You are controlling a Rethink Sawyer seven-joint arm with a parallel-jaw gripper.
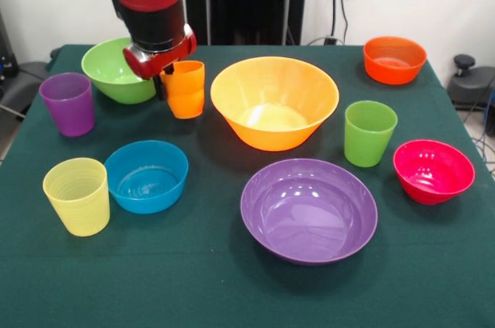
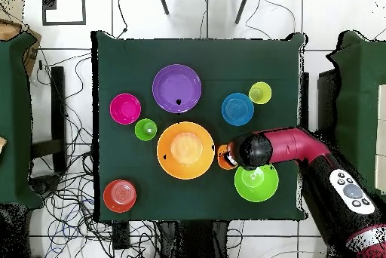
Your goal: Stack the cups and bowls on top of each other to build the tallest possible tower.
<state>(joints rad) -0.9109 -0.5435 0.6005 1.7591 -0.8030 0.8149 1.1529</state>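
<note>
My gripper point(image 1: 166, 84) is shut on the left rim of the orange cup point(image 1: 187, 92), which stands slightly tilted between the light green bowl point(image 1: 114, 73) and the large orange-yellow bowl point(image 1: 274, 104). Nothing is stacked. The purple bowl point(image 1: 309, 210) lies near the front, with the blue bowl point(image 1: 147, 176) and the yellow cup point(image 1: 77, 195) to its left. At the left edge stands the purple cup point(image 1: 68, 104). On the right are the green cup point(image 1: 370, 133), the pink-red bowl point(image 1: 433, 171) and the orange-red bowl point(image 1: 394, 59). In the overhead view the arm point(image 2: 286, 148) covers the purple cup.
The green cloth covers the table point(image 1: 193, 281). Cables lie on the floor point(image 2: 68, 195) beside it in the overhead view. Other green-covered tables point(image 2: 19, 119) stand at both sides.
</note>
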